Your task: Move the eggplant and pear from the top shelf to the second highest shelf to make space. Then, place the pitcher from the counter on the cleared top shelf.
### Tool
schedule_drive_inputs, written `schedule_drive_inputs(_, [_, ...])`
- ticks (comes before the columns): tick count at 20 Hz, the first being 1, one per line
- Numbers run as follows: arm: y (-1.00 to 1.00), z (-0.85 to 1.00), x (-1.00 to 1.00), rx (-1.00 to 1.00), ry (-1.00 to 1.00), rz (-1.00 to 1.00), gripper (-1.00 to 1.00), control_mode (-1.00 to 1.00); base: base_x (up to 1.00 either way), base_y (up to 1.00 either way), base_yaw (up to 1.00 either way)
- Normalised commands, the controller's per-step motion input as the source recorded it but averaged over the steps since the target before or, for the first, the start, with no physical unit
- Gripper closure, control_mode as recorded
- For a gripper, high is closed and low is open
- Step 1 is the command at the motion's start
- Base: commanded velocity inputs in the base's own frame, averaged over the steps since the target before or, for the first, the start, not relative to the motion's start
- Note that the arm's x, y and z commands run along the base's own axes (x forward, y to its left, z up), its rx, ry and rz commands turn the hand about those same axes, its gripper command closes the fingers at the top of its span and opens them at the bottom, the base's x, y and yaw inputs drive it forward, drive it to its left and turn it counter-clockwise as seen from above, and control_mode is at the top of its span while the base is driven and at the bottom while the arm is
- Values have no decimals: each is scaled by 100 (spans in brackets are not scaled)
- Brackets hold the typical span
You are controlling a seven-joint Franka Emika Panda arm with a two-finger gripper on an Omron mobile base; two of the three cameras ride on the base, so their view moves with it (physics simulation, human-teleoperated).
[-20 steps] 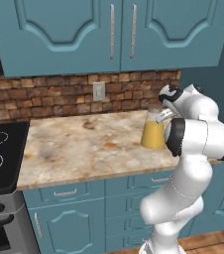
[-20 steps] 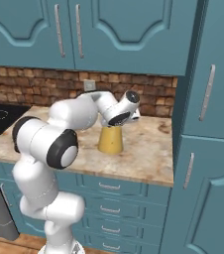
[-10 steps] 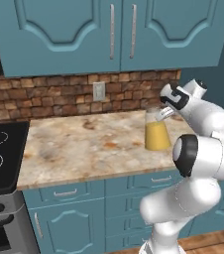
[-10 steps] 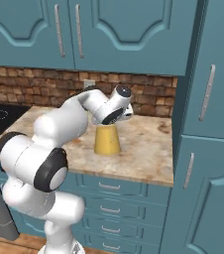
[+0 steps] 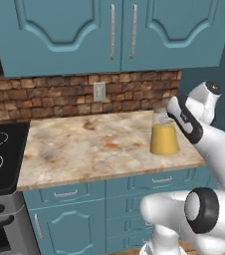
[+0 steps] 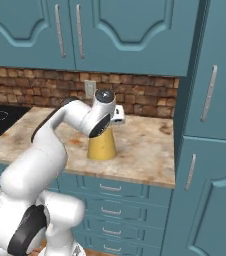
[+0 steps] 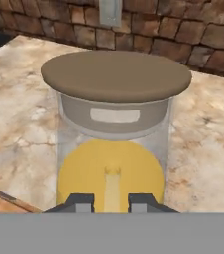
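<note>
One pitcher (image 7: 115,149), its pale label blank, sits clamped in the jaws on the counter (image 5: 84,149).

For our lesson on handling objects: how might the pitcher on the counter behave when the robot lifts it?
The pitcher looks rigid, with clear smooth walls, so possibly slippery. The yellow liquid filling its lower part probably makes it heavy and bottom-weighted. Its wide base on the counter suggests it resists tipping.

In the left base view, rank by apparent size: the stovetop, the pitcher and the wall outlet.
1. Stovetop, largest, though cut off at the frame's left edge.
2. Pitcher, partly hidden by the arm.
3. Wall outlet, smallest; it sits farther back, so nearness exaggerates the gap.
</note>
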Motion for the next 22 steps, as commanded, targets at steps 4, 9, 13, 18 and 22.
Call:
schedule_drive_inputs(4, [39,51,-77,0,-40,-29,100,-100,0,0,0])
schedule_drive_inputs(9, [49,97,-59,0,-26,-11,100,-100,0,0,0])
schedule_drive_inputs(13, [21,91,-62,0,-2,0,100,-100,0,0,0])
schedule_drive_inputs(18, [4,46,-31,0,0,0,100,-100,0,0,0])
schedule_drive_inputs(22, [0,13,0,0,0,0,100,-100,0,0,0])
